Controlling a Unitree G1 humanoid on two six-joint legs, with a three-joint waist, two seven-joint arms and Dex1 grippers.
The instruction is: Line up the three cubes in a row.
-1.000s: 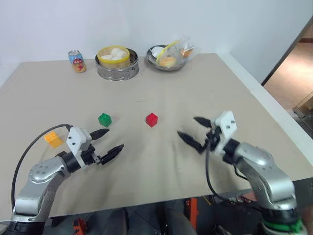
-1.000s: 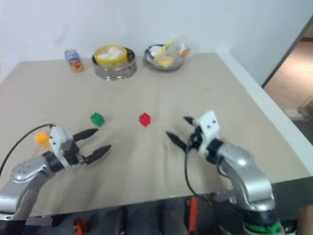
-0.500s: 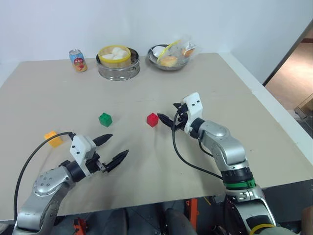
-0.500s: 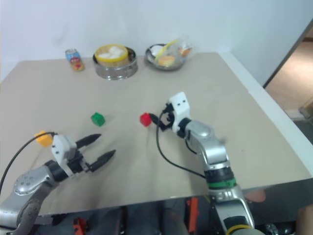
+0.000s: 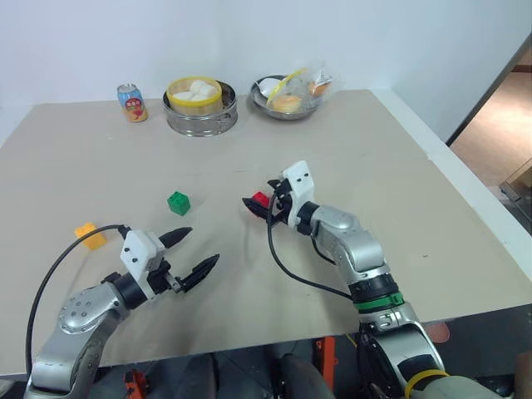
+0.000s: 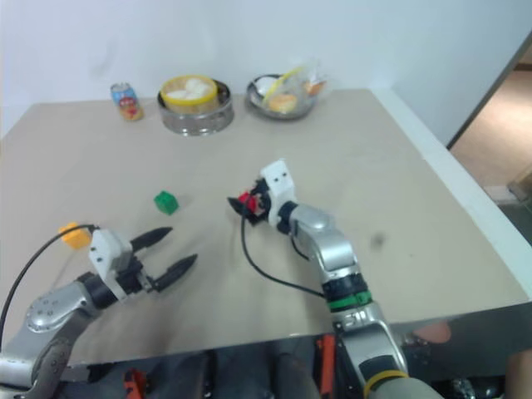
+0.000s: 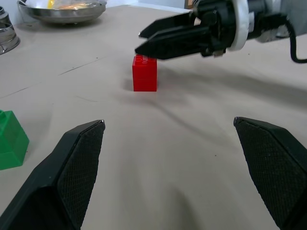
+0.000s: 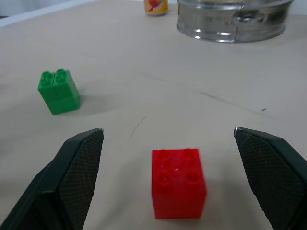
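Observation:
The red cube (image 5: 261,199) stands mid-table, and my right gripper (image 5: 258,193) is open around it, one finger on each side with a gap to both; the right wrist view shows this cube (image 8: 178,182) between the fingers, untouched. To its left sits the green cube (image 5: 178,202), apart from both grippers. At the far left lies the yellow-orange cube (image 5: 91,235), beside my left arm's cable. My left gripper (image 5: 189,252) hovers open and empty near the table's front; the left wrist view shows the red cube (image 7: 144,73) ahead of it, under the right gripper (image 7: 141,42).
A soda can (image 5: 130,102), a metal steamer (image 5: 199,116) of white buns and a metal bowl (image 5: 287,108) with bagged food stand along the table's back edge. A white strip (image 5: 465,195) borders the table on the right.
My right arm has reached forward and to the left, bringing its open fingers around the red cube. The left gripper stays about where it was, still open. The cubes have not moved.

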